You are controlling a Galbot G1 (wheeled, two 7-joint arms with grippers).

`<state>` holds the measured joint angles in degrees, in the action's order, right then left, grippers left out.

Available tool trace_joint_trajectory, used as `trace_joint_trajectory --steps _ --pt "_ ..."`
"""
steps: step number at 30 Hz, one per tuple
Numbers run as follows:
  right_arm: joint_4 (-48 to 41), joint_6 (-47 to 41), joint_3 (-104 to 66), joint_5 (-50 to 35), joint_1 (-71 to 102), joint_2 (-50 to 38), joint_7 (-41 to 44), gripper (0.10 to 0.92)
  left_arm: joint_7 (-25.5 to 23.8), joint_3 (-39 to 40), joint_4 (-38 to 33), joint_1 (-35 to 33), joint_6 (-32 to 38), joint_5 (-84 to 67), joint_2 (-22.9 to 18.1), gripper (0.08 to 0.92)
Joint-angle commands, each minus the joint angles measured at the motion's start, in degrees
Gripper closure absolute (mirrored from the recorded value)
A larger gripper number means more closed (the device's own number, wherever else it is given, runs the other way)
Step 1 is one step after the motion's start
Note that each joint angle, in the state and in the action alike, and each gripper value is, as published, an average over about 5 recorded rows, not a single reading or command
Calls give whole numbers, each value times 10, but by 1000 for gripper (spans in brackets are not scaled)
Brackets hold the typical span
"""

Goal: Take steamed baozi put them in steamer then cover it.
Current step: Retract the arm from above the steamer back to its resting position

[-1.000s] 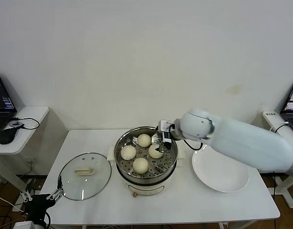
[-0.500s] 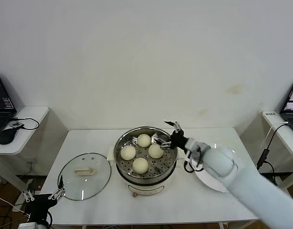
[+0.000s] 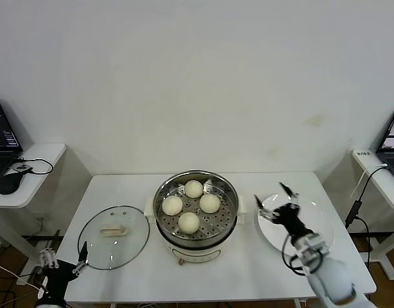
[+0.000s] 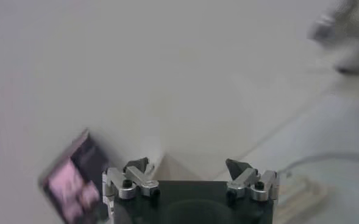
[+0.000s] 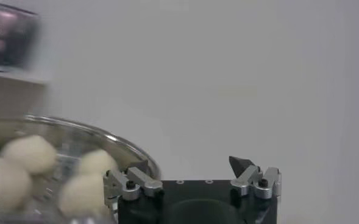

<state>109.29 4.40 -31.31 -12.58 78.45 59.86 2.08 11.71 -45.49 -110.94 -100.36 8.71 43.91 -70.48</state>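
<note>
The steamer (image 3: 196, 239) stands mid-table, and several cream-white steamed baozi (image 3: 188, 222) rest on its perforated tray. In the right wrist view the baozi (image 5: 27, 153) lie inside the steel rim (image 5: 106, 137). The cover (image 3: 113, 236), a glass lid with a cream bar handle, lies flat on the table left of the steamer. My right gripper (image 3: 274, 196) (image 5: 191, 163) is open and empty, to the right of the steamer and over the far-left part of the plate. Low at the table's front-left corner, beside the cover, my left gripper (image 3: 65, 255) (image 4: 188, 164) is open and empty too.
A flat white plate (image 3: 319, 228) with nothing on it lies right of the steamer. A side table on the left carries a laptop (image 3: 1, 141) and a mouse (image 3: 9, 183). Another laptop (image 3: 393, 138) stands on the far right. A white wall runs behind the table.
My right gripper has pulled out of the steamer, moving right and towards the front to above the plate, leaving a baozi behind. The left gripper has shifted slightly to the right.
</note>
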Motion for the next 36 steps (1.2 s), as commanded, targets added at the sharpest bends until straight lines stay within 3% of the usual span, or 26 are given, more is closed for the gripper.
trace_joint_trajectory --steps 1,13,36 --pt "13 44 -152 5 88 43 -22 203 8 40 110 52 53 256 39 177" --pt "27 40 -151 10 109 51 -23 203 2 76 185 142 51 250 51 177" --pt "31 49 -156 -4 149 49 -8 202 -20 108 247 255 25 222 58 177"
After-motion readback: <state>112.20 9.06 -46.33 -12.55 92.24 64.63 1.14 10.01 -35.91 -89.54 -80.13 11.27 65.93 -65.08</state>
